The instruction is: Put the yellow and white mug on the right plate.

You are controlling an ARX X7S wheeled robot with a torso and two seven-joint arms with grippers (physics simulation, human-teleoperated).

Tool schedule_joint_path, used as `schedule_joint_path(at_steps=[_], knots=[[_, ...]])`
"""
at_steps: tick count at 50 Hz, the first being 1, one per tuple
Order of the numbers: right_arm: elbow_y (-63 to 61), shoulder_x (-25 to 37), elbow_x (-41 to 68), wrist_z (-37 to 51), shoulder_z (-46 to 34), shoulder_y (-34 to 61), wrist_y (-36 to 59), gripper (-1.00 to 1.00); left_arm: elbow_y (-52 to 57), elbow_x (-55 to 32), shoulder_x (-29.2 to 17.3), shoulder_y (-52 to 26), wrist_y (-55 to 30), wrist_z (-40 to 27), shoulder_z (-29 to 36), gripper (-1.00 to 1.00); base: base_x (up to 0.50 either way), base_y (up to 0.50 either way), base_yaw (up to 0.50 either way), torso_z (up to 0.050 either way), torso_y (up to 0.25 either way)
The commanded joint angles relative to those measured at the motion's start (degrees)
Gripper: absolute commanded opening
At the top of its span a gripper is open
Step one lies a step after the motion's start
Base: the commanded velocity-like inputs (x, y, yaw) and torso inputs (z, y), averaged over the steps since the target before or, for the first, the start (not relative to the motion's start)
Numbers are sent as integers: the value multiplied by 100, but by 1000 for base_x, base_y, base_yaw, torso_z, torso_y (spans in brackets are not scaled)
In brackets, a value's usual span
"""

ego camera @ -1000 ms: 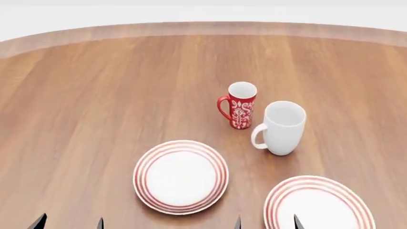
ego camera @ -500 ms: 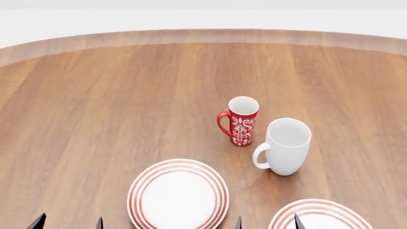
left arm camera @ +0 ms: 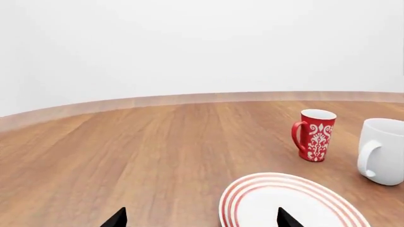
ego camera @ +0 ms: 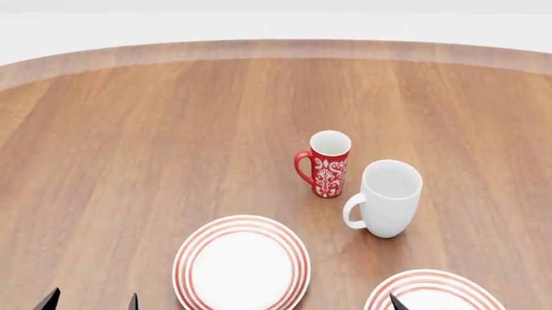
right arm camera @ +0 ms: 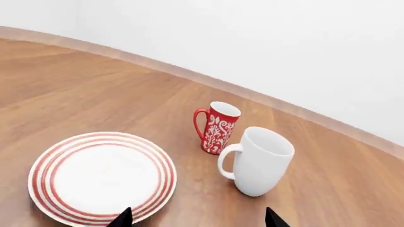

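- Tabletop (ego camera: 155,129) of brown wood with a curved far edge bordered by a paler band; a wide bare stretch runs from that edge down its left side.
- Slim red mug with white ornament (ego camera: 329,163) and taller plain white mug (ego camera: 388,197) stand upright, just beside each other, right of the middle.
- Left round white plate with red rings (ego camera: 240,265) lies near the near edge; the right plate (ego camera: 435,292), its twin, is cut off at the near right.
- Yellow and white mug: in none of the views.
- Left gripper (ego camera: 92,302): fingers spread, holding nothing.
- Right gripper (right arm camera: 198,220): fingers spread, empty, low over the near edge.
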Motion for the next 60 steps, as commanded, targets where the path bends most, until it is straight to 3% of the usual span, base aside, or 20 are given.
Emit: schedule_joint_path(at_steps=[1,29,60], knots=[[-724,776,284,-758,-103,-356,400,100,18,-37,-34,7,-3,-29,29,100,0,0,0,0,0],[-1305,1675,364,-2141,-959,-1435,-870,100,-49,-88,-95,-30,41,-89,104,100,0,0,0,0,0],[-805,1552,312,-2248,-1174,-1349,-1027,100,-59,-140,-159,-43,66,-160,185,100,0,0,0,0,0]])
